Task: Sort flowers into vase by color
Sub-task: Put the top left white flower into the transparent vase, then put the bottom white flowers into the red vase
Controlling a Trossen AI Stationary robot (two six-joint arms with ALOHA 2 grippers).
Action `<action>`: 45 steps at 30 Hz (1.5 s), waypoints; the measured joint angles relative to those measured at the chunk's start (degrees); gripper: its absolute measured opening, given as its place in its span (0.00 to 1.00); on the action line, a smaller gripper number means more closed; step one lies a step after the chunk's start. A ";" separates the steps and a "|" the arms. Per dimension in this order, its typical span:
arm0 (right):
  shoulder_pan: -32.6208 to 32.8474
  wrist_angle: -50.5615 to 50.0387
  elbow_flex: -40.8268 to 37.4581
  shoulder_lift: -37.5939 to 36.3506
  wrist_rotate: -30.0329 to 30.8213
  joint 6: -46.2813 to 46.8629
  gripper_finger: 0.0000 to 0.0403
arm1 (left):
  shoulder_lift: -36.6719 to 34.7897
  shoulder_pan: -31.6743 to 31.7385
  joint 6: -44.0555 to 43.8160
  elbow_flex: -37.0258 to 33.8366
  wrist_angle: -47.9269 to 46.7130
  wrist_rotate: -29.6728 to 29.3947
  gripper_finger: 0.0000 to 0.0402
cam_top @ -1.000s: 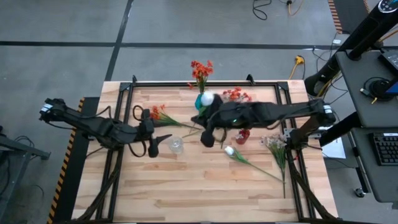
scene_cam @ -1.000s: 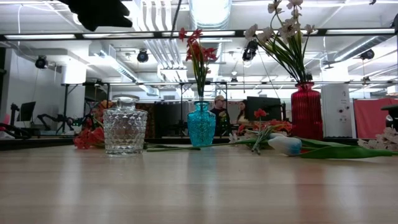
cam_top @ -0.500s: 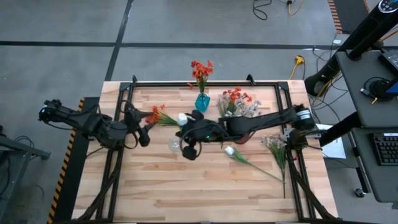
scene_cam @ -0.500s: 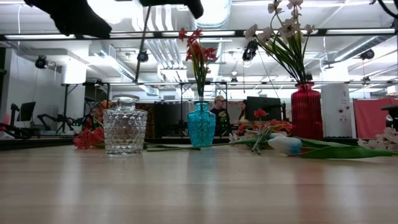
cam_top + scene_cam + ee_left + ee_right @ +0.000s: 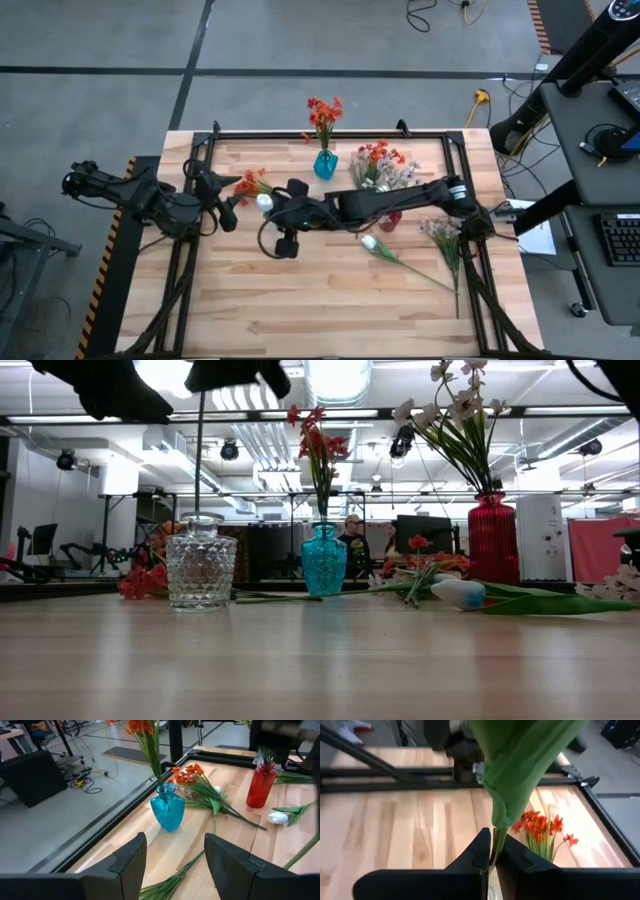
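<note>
Pinched together, the right gripper's (image 5: 492, 851) two dark fingers clamp the green stem of a white tulip-like bud (image 5: 265, 201), whose broad green leaf (image 5: 525, 762) fills much of the right wrist view. Seen from above, that gripper (image 5: 284, 243) has reached across to the table's left half, directly over the clear cut-glass vase (image 5: 201, 569); in the low view the thin stem (image 5: 199, 455) hangs straight down toward the vase's mouth, though whether its tip has entered the glass cannot be told. Left of it, the left gripper (image 5: 222, 203) hovers with its fingers (image 5: 129, 858) spread apart and holding nothing, just beside a loose orange-red blossom spray (image 5: 250, 183) lying on the pale wooden table (image 5: 330, 300). At the far edge stands a turquoise glass vase (image 5: 325, 163) with orange-red blossoms upright in it. Right of centre a red glass vase (image 5: 491, 539) holds pale pink-white small blossoms. A second white bud (image 5: 370, 242) on a long green stem lies on the wood right of centre, and a pale pink-white bunch (image 5: 441, 231) lies near the right edge.
</note>
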 joint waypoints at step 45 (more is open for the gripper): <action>-1.07 -15.41 5.24 2.40 1.58 4.83 0.46 | 0.22 -0.15 -14.77 3.72 -16.89 6.23 0.45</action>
